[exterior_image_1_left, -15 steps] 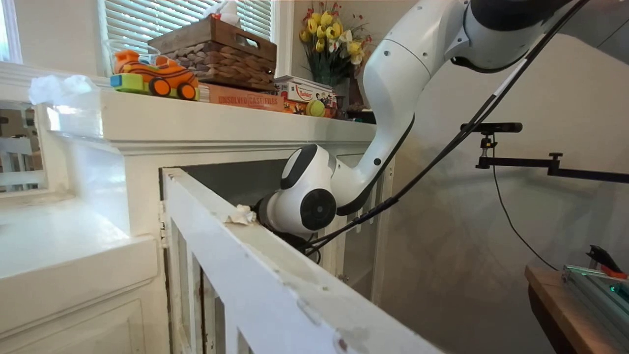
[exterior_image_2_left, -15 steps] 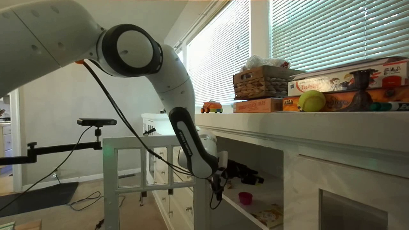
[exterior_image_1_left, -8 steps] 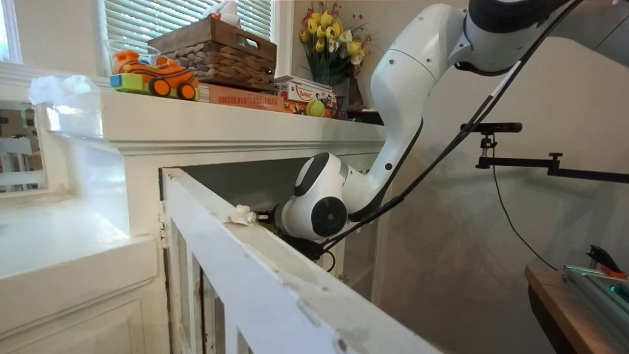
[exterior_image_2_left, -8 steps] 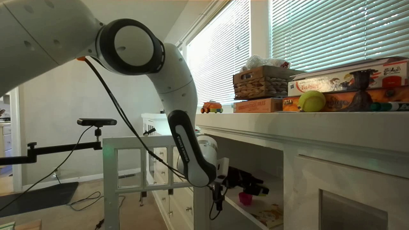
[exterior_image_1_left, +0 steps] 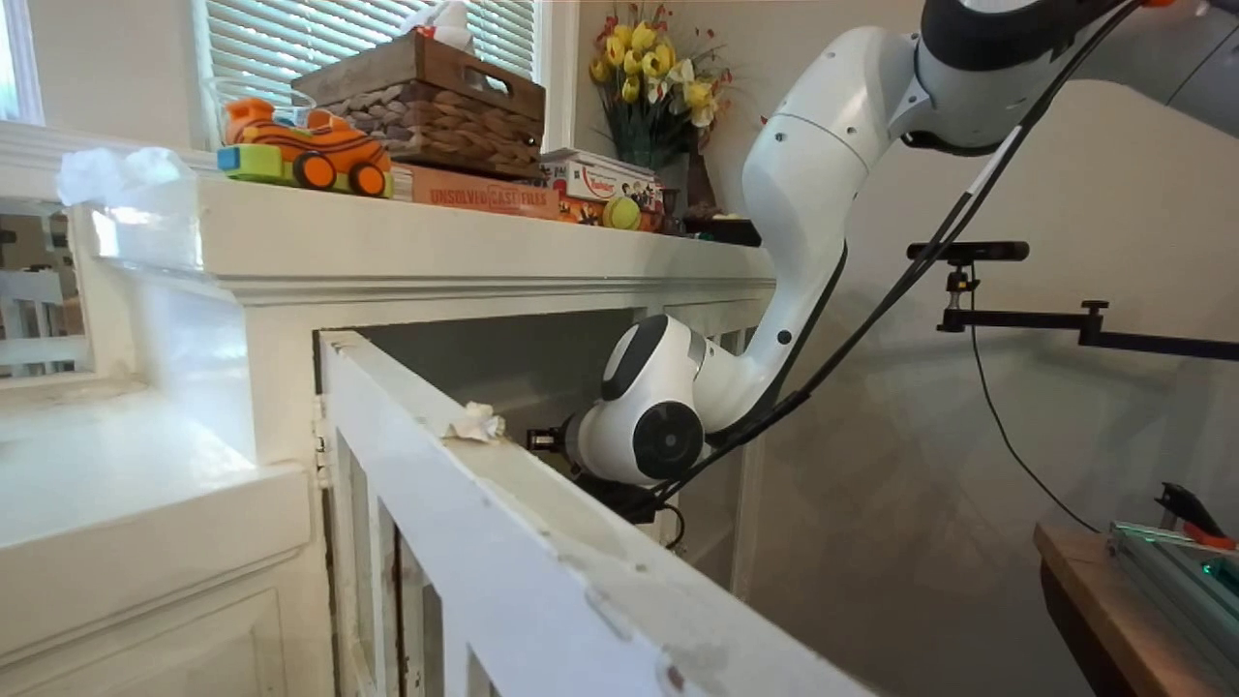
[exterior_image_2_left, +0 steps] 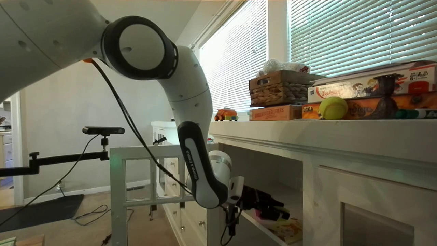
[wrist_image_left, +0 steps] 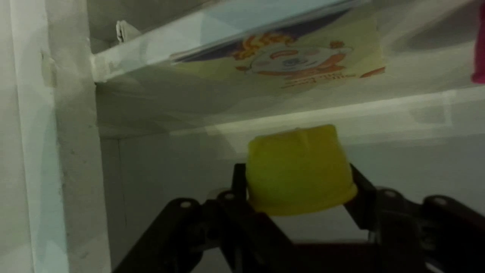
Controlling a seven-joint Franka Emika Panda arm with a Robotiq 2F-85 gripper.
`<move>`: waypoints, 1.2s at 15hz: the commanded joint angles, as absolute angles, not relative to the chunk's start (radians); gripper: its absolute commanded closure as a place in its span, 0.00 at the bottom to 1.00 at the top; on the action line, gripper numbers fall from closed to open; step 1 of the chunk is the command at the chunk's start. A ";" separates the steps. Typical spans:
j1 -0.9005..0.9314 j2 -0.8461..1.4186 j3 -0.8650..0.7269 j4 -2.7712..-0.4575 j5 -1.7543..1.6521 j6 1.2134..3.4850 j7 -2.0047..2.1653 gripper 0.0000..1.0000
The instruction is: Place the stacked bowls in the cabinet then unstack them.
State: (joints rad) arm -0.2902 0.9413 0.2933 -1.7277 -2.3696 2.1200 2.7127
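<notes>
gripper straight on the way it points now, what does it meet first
Likely the cabinet's back wall near its seam with the shelf, the held yellow bowl touching first; depth is unclear, so the shelf could come sooner.

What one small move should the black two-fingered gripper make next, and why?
Probably lower the tapered yellow bowl toward the flat white shelf: the gripper has it pinched, apparently clear of the shelf, and the pink bowl stands there separately.

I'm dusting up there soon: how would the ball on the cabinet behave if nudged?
The ball would probably roll, being round. Near the edge of the cabinet, it might drop if pushed outward; the orange box behind would likely block an inward roll.
</notes>
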 commanded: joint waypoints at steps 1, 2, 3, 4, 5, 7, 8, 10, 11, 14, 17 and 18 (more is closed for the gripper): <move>-0.296 0.951 0.304 -1.729 -2.384 2.091 2.758 0.63; -0.291 0.954 0.299 -1.720 -2.380 2.090 2.758 0.63; -0.290 0.957 0.297 -1.714 -2.378 2.092 2.757 0.63; -0.290 0.963 0.297 -1.704 -2.376 2.093 2.754 0.63; -0.290 0.967 0.296 -1.696 -2.374 2.093 2.751 0.63; -0.289 0.976 0.296 -1.683 -2.374 2.094 2.747 0.63; -0.289 0.984 0.295 -1.673 -2.374 2.098 2.744 0.63; -0.289 1.001 0.295 -1.658 -2.369 2.103 2.735 0.63; -0.229 0.996 0.228 -1.643 -2.334 2.137 2.758 0.63; -0.263 1.026 0.261 -1.631 -2.350 2.120 2.732 0.63; -0.265 1.046 0.263 -1.611 -2.350 2.123 2.729 0.63; -0.265 1.052 0.264 -1.605 -2.350 2.125 2.727 0.63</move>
